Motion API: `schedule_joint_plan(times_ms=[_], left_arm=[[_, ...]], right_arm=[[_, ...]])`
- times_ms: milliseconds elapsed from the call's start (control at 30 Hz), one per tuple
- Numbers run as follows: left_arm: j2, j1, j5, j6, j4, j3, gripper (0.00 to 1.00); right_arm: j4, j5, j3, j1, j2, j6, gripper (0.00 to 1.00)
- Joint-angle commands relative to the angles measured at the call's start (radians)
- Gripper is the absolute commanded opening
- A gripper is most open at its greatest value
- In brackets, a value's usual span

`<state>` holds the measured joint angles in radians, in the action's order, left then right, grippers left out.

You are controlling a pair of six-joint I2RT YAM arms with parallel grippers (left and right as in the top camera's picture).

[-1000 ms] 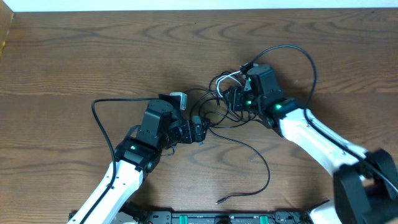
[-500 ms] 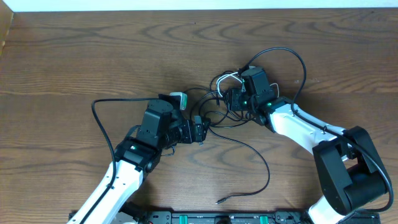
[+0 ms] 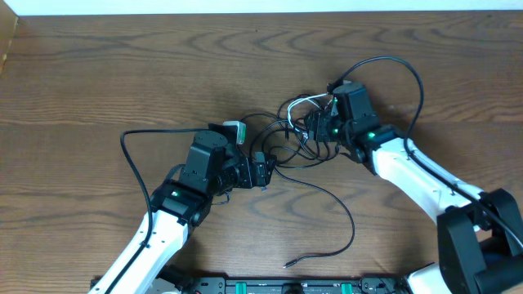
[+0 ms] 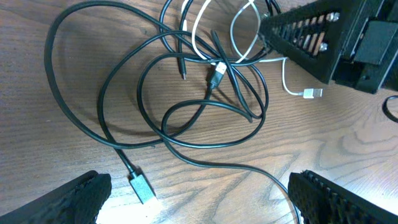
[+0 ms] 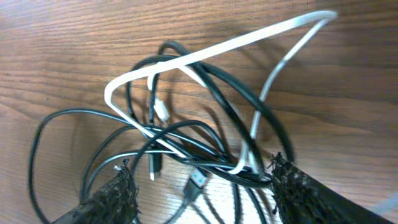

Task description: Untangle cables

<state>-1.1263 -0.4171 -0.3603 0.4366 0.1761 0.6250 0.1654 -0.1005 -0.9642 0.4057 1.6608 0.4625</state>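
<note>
Right wrist view: the cables (image 5: 181,149) are bunched between the right gripper's (image 5: 200,176) spread-apart fingers. The left gripper (image 4: 199,186) is spread wide too, cables just ahead.

The overhead view looks straight down from high above the table (image 3: 98,65), with the cables (image 3: 286,135) just right of centre. The left wrist view sits low and close, tilted down past its fingers (image 4: 78,196) in the bottom corners, with the same tangle at upper middle. The right wrist view is nearer still, and the tangle fills its frame.
</note>
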Motion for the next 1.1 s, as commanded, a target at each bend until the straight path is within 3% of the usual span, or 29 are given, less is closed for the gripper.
schedule_joint_plan(times_ms=[0,367,567,1067], left_arm=[[0.003,-0.002,0.013,-0.017,0.002,0.014,0.98],[0.003,-0.002,0.013,-0.018,0.002,0.014,0.98],[0.003,-0.002,0.013,-0.018,0.002,0.014,0.98],[0.003,-0.002,0.013,-0.018,0.002,0.014,0.98]], right_arm=[[0.020,0.027,-0.004,-0.013,0.000,-0.008,0.68],[0.002,-0.144,-0.004,0.008,0.004,-0.024,0.66],[-0.009,0.042,-0.004,0.028,0.041,-0.026,0.70],[-0.115,0.143,-0.004,0.027,0.138,-0.026,0.76]])
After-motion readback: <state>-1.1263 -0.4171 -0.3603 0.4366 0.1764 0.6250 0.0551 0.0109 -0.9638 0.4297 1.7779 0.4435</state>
